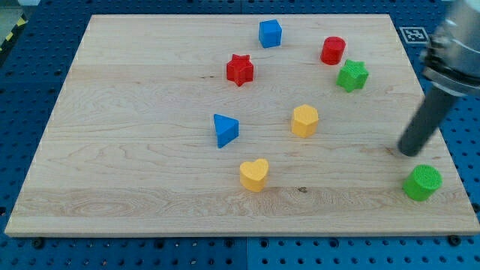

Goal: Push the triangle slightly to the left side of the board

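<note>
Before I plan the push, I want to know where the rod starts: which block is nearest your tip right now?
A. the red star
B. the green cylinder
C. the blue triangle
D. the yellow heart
B. My tip rests on the board at the view's right, just above the green cylinder, while the blue triangle lies far off toward the view's left.

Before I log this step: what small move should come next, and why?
Probably bring my tip across toward the view's left, to the right side of the blue triangle. It now stands far off, just above the green cylinder, with the yellow hexagon between.
</note>
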You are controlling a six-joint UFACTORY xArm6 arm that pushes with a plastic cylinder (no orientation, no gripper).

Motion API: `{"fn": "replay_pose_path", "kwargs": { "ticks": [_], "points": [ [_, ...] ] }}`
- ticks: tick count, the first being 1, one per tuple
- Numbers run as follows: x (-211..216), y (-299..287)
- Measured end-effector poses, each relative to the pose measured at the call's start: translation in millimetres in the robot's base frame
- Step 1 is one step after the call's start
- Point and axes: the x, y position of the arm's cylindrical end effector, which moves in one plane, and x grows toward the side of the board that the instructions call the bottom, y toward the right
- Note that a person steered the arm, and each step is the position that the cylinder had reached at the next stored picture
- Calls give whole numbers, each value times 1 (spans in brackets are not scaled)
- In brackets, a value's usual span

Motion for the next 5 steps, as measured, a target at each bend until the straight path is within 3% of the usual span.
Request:
{"fn": "replay_pose_path", "kwargs": {
  "ticks": [2, 4, 5],
  "points": [
    [33, -17],
    [-21, -114],
    [-17, -158]
  ]
}}
